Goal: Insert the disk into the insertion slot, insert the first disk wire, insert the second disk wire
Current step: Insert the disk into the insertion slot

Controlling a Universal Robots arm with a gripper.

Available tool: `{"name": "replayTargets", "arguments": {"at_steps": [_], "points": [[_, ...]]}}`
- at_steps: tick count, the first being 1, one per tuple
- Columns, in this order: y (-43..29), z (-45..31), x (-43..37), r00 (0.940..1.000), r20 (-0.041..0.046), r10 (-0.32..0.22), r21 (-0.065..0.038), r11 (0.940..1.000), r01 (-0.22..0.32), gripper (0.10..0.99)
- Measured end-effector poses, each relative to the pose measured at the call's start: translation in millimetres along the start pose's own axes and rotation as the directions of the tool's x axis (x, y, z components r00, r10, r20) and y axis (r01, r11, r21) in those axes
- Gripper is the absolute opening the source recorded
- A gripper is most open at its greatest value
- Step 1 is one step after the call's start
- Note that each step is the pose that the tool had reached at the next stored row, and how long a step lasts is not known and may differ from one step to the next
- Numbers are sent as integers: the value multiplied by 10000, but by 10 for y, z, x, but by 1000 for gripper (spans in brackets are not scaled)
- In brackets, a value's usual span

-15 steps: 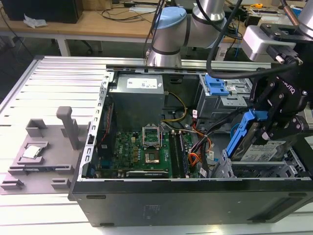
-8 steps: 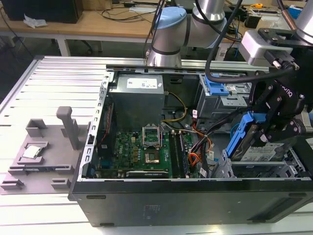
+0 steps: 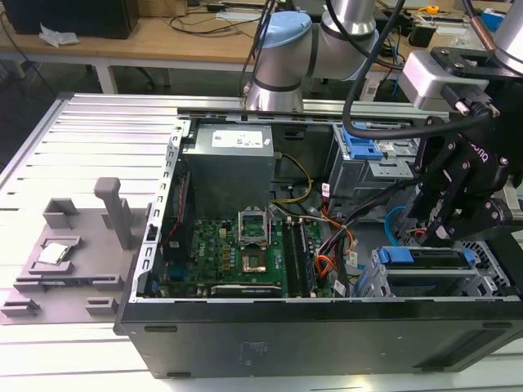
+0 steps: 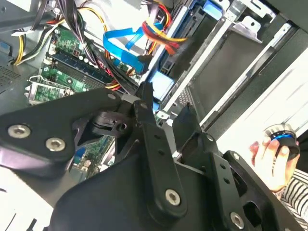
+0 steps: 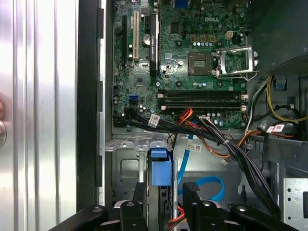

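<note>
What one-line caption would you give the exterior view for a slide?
Gripper poised over the blue-framed disk lying in the insertion slot of an open computer case.

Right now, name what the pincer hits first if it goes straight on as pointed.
Probably the blue carrier of the disk, seated in the insertion slot, ahead of the pincer; depth is unclear.

motherboard (image 5: 144, 82) green | flat cable (image 5: 185, 161) blue | gripper (image 5: 164, 192) black (sleeve (image 4: 294, 195) seemingly striped)
</note>
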State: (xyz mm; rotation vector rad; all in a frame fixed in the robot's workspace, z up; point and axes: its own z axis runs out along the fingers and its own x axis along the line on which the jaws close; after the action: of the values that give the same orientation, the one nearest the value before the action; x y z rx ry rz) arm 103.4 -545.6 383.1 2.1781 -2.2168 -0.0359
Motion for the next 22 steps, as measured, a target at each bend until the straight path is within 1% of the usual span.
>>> {"name": "replayTargets", "arguments": {"at_steps": [2, 3, 5, 6, 7, 8, 18, 20, 22], "points": [[0, 0, 0, 10000, -1, 0, 0, 10000, 0, 439], [0, 1, 0, 10000, 0, 0, 0, 10000, 0, 424], [0, 1, 0, 10000, 0, 0, 0, 10000, 0, 294], [0, 2, 0, 10000, 0, 0, 0, 10000, 0, 294], [0, 2, 0, 10000, 1, 0, 0, 10000, 0, 176], [0, 2, 0, 10000, 0, 0, 0, 10000, 0, 114], [-8, 6, 0, 10000, 2, -1, 0, 10000, 1, 106], [-50, 4, -1, 10000, 2, 0, -2, 10000, 0, 106], [-122, 1, -5, 10000, 1, 0, -10, 10000, 0, 106]]}}
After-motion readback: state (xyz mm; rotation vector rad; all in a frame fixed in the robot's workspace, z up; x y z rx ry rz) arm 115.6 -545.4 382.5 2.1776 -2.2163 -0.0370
